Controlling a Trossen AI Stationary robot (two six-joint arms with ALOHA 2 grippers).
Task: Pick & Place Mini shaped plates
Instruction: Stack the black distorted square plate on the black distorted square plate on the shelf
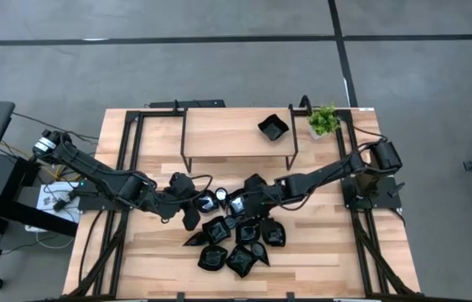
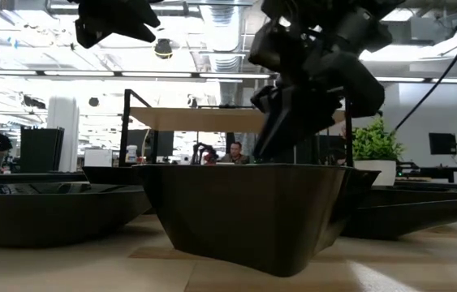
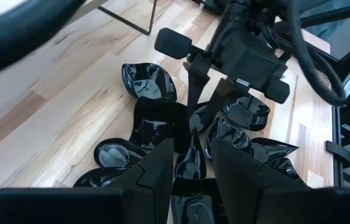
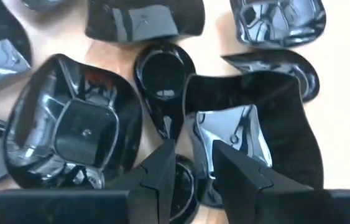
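Watch it: both grippers, left gripper (image 1: 192, 220) & right gripper (image 1: 237, 204), part-spread and empty, hover over the plates (image 1: 234, 242) at lower centre (tightly overlapped), so you could nip two.

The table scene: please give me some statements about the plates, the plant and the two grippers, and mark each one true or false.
1. One black plate sits on the raised wooden shelf. True.
2. The green plant stands among the pile of plates. False: it stands at the far right corner, beside the shelf.
3. Both the left gripper and the right gripper are over the pile. True.
4. The pile lies on the shelf. False: it lies on the table, on the near side of the shelf.
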